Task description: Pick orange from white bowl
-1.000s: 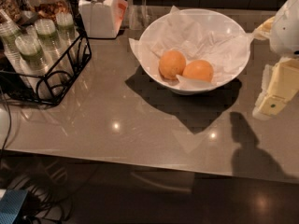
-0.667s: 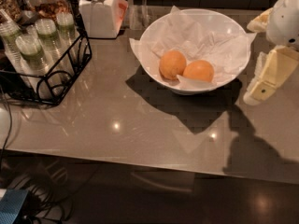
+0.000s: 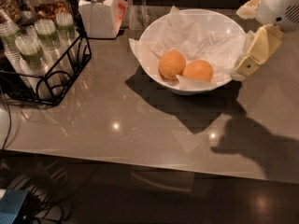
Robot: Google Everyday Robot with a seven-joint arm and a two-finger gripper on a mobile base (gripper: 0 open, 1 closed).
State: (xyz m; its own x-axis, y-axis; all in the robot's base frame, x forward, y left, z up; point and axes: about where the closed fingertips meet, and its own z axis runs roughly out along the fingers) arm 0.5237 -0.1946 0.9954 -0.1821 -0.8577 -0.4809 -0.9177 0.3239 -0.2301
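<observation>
Camera view: the orange (image 3: 198,71) lies in the white bowl (image 3: 159,71) on crumpled paper, near the rim at 7 o'clock, with a paler orange (image 3: 172,64) just beside it at 6 o'clock. The gripper (image 3: 247,64) hangs at the bowl's 3 o'clock rim; it is released. A white lidded jar (image 3: 98,12) stands at the bowl's 10 o'clock.

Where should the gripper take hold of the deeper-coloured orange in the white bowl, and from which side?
Probably across its wide middle, from above: the orange lies low in the white bowl, with the paler orange close against the side toward the gripper, which hangs at the rim.
</observation>
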